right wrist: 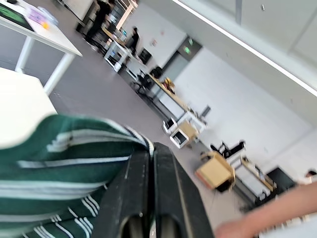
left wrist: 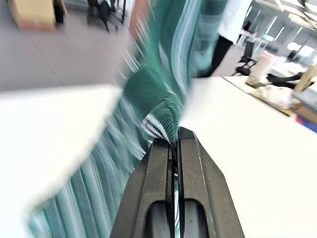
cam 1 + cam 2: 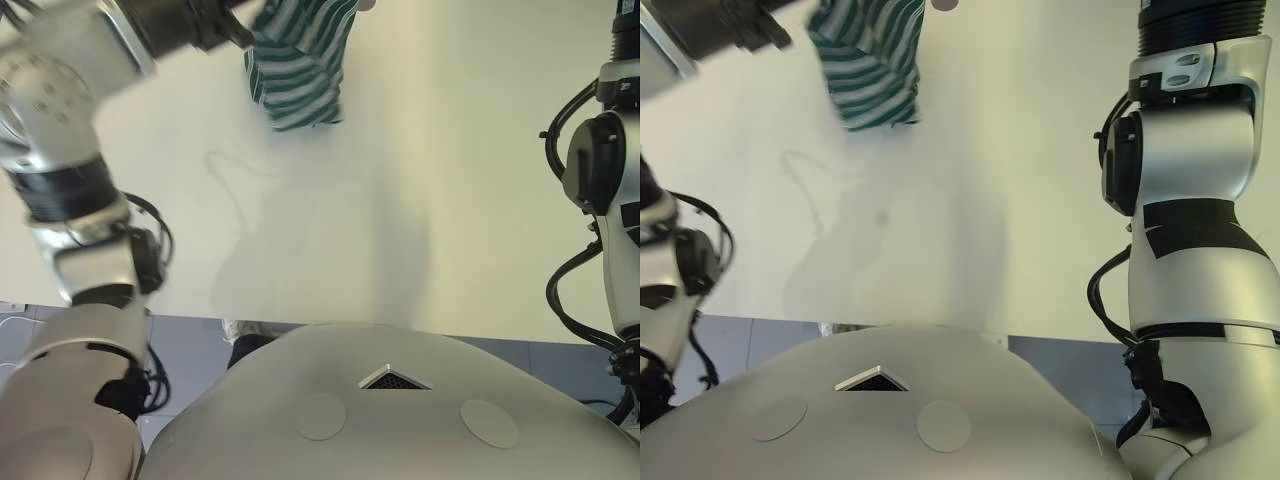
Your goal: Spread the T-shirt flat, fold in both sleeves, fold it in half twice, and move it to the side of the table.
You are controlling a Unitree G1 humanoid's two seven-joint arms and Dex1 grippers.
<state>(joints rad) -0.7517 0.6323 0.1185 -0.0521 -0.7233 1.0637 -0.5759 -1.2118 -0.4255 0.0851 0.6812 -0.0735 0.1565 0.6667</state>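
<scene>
You have the T-shirt (image 3: pixel 300 60), green with white stripes, lifted off the bench (image 3: pixel 450 200) and hanging bunched above its far part, with the cloth's lowest folds just above the white surface rather than spread on it. Your left end effector (image 2: pixel 174 141) is clenched on the shirt: in the left wrist view its two dark fingers (image 2: pixel 198 178) are pressed together with a ribbed, white-striped edge of the fabric pinched at their tips, and part of the cloth rises from that point while part hangs down toward the bench. From the head camera, your left arm (image 3: pixel 70 150) comes in over the bench's left side and meets the shirt at its upper edge. Your right end effector (image 1: pixel 151 148) is likewise clamped on the shirt: its fingers sit flush against each other and a striped fold of the cloth runs right into their tips. Your right arm (image 3: pixel 1190 180) stands upright over the bench's right side, reaching out of the head camera's view to the shirt. The shirt is crumpled and doubled over itself, so you cannot tell the sleeves from the body.
</scene>
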